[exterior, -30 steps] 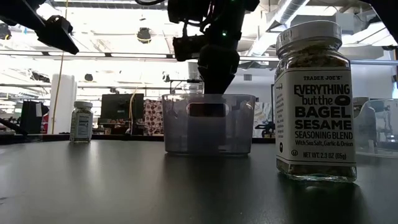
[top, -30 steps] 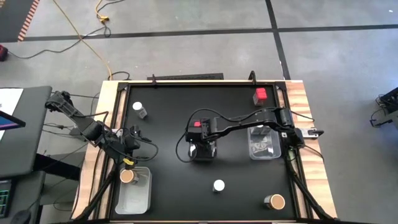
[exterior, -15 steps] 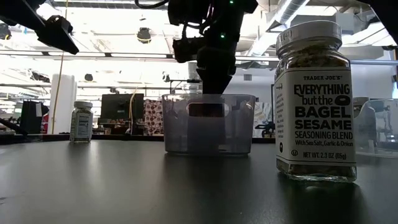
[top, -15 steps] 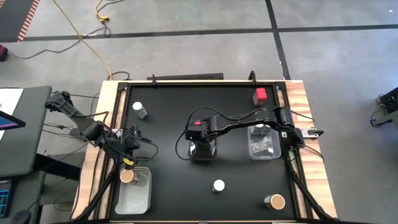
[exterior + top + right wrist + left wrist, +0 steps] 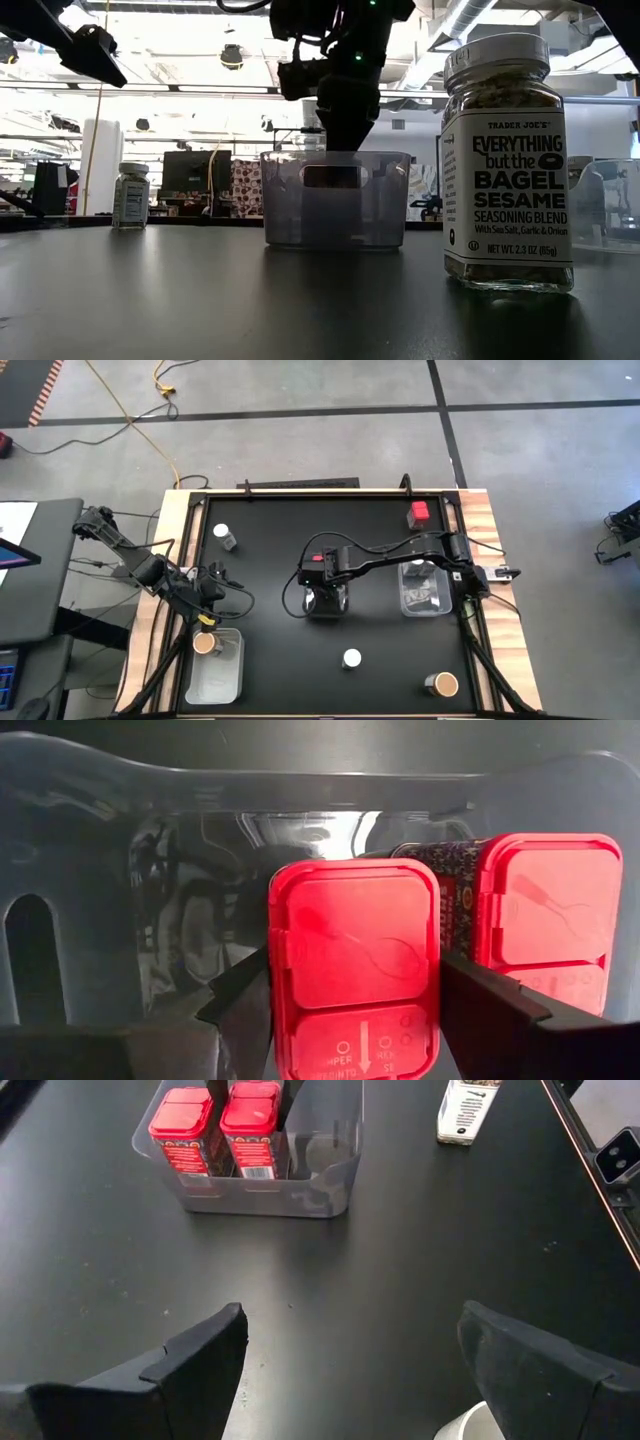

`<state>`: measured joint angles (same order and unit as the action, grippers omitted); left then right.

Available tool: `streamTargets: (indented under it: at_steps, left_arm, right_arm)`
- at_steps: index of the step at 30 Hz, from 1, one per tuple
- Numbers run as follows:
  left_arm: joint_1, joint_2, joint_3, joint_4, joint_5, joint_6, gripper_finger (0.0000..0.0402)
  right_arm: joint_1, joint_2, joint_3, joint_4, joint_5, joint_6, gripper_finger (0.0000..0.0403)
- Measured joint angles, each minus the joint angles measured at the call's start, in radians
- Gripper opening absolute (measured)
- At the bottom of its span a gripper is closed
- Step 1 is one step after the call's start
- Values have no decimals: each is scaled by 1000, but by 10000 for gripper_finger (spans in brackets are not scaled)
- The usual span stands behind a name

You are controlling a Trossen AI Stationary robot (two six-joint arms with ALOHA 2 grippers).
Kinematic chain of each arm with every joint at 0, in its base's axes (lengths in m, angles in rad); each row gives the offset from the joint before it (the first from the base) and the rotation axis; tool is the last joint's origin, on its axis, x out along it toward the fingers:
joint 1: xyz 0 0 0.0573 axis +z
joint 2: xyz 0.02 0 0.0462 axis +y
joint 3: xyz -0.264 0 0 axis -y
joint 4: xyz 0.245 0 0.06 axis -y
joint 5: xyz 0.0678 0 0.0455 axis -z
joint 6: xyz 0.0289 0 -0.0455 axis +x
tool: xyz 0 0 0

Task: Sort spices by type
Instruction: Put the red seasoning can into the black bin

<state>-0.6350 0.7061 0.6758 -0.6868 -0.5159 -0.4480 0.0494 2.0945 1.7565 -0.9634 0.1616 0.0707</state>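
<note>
Spices of which kind sit in the clear plastic rectangular bin [image 5: 90, 920], asks the reader.
— Two, the legend answers: red square-topped tins standing side by side and upright. The nearer red-topped tin [image 5: 352, 960] stands slightly apart from its neighbour, the second red tin [image 5: 548, 920].

— And the claws?
— The right gripper [image 5: 355, 1020] reaches down into that bin from above. Its two dark fingers [image 5: 245, 1000] press against opposite sides of the nearer tin, clenched on it. The left gripper [image 5: 350, 1370] waits well to the left of the bin, jaws spread wide and holding nothing.

— What lies outside the bin?
— A third red square-topped tin [image 5: 419, 513] stands well beyond it, far-right. A white-lidded jar [image 5: 222, 535] stands far-left of it. Another white-lidded jar [image 5: 351, 658] stands near it on the front side. A brown-topped jar [image 5: 443, 684] stands front-right, well apart.
</note>
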Motion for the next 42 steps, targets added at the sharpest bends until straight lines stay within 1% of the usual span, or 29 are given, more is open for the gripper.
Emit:
streamTargets:
  at_steps: [36, 39, 42]
  left_arm:
    - [0, 0, 0, 0, 0, -3, 345]
    - [0, 0, 0, 0, 0, -4, 345]
    - [0, 0, 0, 0, 0, -5, 345]
  right_arm:
    - [1, 0, 1, 1, -2, 8, 271]
    - [2, 0, 1, 2, -3, 8, 278]
    - [2, 0, 1, 2, -3, 8, 296]
